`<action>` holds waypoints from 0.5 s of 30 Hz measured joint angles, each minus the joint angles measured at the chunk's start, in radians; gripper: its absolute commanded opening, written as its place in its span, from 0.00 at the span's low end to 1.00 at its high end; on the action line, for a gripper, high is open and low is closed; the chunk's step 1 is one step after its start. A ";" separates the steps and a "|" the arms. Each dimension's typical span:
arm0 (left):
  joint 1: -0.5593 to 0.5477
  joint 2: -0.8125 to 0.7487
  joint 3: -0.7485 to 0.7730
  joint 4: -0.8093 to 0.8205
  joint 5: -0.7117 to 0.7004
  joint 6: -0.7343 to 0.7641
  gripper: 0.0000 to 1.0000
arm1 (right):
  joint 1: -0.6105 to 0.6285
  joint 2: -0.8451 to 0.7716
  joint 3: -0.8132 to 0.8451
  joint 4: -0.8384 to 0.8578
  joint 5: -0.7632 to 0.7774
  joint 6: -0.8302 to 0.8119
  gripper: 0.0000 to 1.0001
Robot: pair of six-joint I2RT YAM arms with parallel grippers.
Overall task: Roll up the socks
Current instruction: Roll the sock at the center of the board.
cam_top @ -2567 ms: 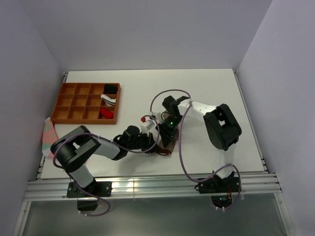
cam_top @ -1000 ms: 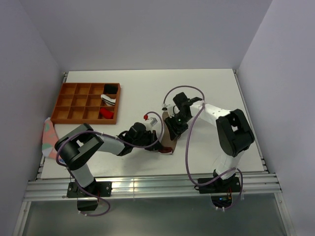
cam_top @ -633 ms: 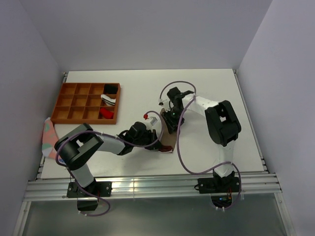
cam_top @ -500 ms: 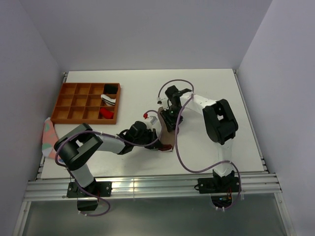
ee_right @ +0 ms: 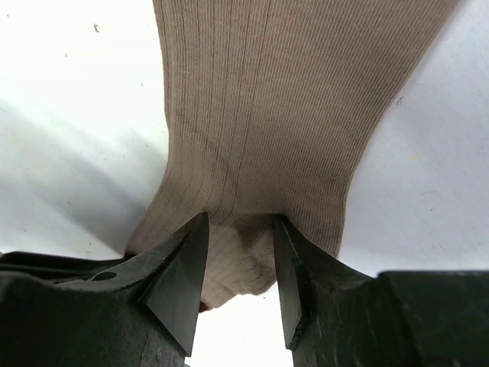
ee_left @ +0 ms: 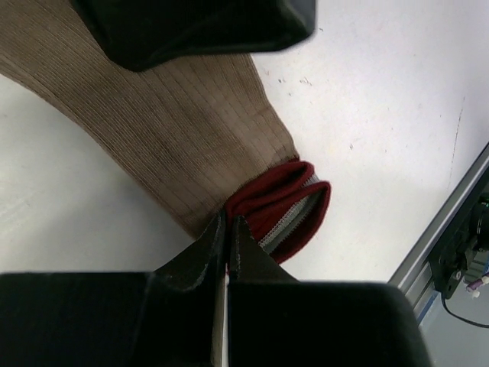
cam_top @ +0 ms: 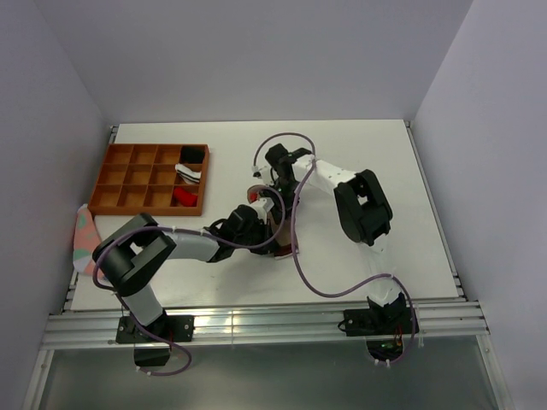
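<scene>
From above, the tan sock (cam_top: 275, 229) lies mid-table between both arms. Left wrist: my left gripper (ee_left: 227, 243) is pinched closed on its edge beside the maroon cuff (ee_left: 284, 209); I should hold firm. Right wrist: my right gripper (ee_right: 241, 260) straddles the toe half-closed; I'd roll evenly toward the cuff.

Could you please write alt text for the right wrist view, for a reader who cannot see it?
The right tool has its two dark fingers around the end of a ribbed tan-brown sock, a fold of the fabric bunched between them. The sock stretches away, flat on the white table.
</scene>
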 measured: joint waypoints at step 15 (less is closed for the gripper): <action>0.029 0.083 0.074 0.006 0.041 -0.006 0.00 | -0.047 -0.111 -0.064 0.063 -0.036 0.026 0.59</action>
